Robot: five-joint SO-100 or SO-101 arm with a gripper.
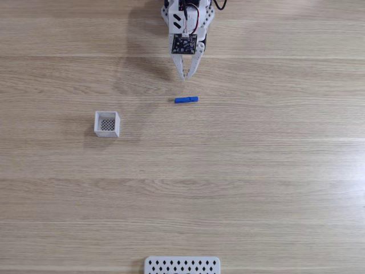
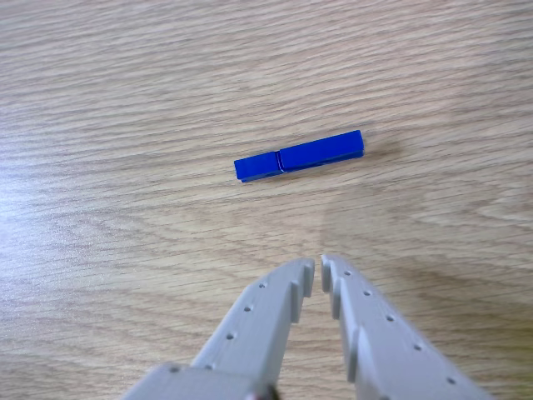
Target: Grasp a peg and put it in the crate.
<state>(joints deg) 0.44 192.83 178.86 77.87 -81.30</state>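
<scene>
- From the fixed view I see my arm coming in at the top edge of the desk [image 1: 274, 188], with the end effector [image 1: 186, 77] pointing down the frame towards the middle.
- Its two fingers meet almost at the tips. In the other view the end effector [image 2: 318, 267] shows only a thin slit between the tips, and it has hold of nothing.
- The peg [image 1: 186, 100] lies flat on the wood just below those tips in the fixed view, apart from them, with its long side running left to right.
- In the other view the peg [image 2: 298, 156] sits a little above the fingertips, slightly tilted, with its right end higher. A thin seam crosses it near the middle.
- I have bare wood on every side of the peg, so nothing crowds it.
- The crate [image 1: 107, 132] stands well apart to the lower left of the peg in the fixed view, upright and open at the top.
- Looking into it, I see only its dark perforated bottom, with nothing lying inside.
- Between peg and crate the desk is plain wood grain.
- A white perforated panel [image 1: 182, 265] with diamond holes lies at the bottom edge of the fixed view, partly cut off by the frame, far from both the peg and the crate.
- The right half of the desk is open wood out to the frame edge.
</scene>
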